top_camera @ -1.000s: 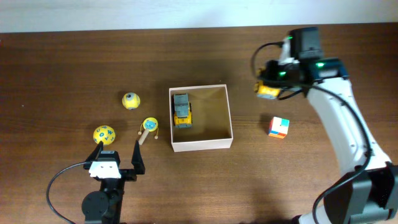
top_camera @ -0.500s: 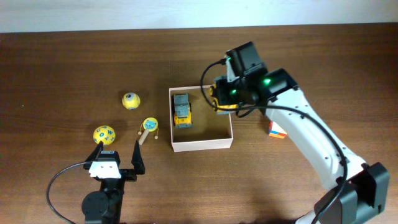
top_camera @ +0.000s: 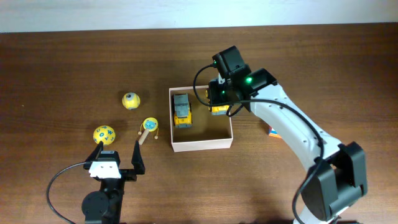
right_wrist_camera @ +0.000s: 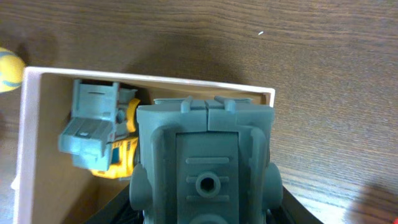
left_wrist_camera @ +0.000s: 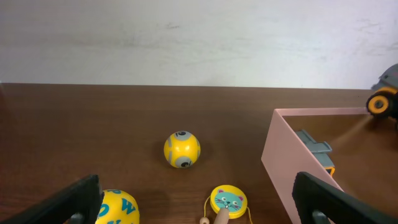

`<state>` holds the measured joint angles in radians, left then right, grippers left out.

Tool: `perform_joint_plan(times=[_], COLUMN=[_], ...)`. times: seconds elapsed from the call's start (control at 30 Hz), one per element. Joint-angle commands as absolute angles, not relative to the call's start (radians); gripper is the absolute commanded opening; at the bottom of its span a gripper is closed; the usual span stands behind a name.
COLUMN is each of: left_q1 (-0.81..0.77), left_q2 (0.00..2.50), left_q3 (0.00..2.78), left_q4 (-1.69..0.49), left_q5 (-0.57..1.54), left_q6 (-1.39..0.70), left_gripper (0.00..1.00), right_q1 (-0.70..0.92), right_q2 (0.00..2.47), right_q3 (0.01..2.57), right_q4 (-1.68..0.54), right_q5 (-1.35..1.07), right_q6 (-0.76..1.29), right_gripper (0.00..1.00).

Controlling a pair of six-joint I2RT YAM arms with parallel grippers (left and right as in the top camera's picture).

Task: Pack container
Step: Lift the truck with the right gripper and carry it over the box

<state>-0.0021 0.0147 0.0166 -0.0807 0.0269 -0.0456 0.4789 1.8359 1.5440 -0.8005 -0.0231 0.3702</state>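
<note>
Two grippers were examined. We find the left gripper [top_camera: 119, 147] low at the near edge of the table [top_camera: 62, 56], its fingers [left_wrist_camera: 71, 200] spread wide with nothing between them. The right gripper [top_camera: 219, 103] hangs over the container [top_camera: 201, 145], pinching a yellow-and-grey toy vehicle [top_camera: 218, 110]. From the right wrist this toy's grey body fills most of the view (the fingers themselves are hidden behind it).

The container sits at the middle of the table, open side up. Inside it, a second yellow-and-grey truck [top_camera: 181, 111] lies along the left wall. The held vehicle is above the far right part of the tan floor, close to the right wall.

Left of the container, outside it, we note three yellow toys: an eyed ball [top_camera: 130, 100], a blue-marked ball [top_camera: 104, 134] and a cat-faced disc on a wooden stick [top_camera: 149, 126]. The eyed ball is nearest the wall. A coloured cube [top_camera: 272, 131] shows right of the container, mostly covered by the right arm.
</note>
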Motion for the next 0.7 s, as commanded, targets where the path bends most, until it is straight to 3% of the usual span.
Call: perform_joint_plan(times=[0.0, 0.67], left_q1=[0.003, 0.003], left_q2=[0.008, 0.008], left_q3=[0.009, 0.009], left_q4=[-0.079, -0.079], left_q5=[0.041, 0.041], left_q6=[-0.03, -0.03], left_gripper=[0.99, 0.99], right_q1=[0.485, 0.505], right_q2=[1.873, 2.003], right_q3=[1.539, 1.539], right_q4=[-0.791, -0.728], right_q5=[-0.003, -0.006], right_q6=[0.383, 0.401], right_gripper=[0.45, 0.45])
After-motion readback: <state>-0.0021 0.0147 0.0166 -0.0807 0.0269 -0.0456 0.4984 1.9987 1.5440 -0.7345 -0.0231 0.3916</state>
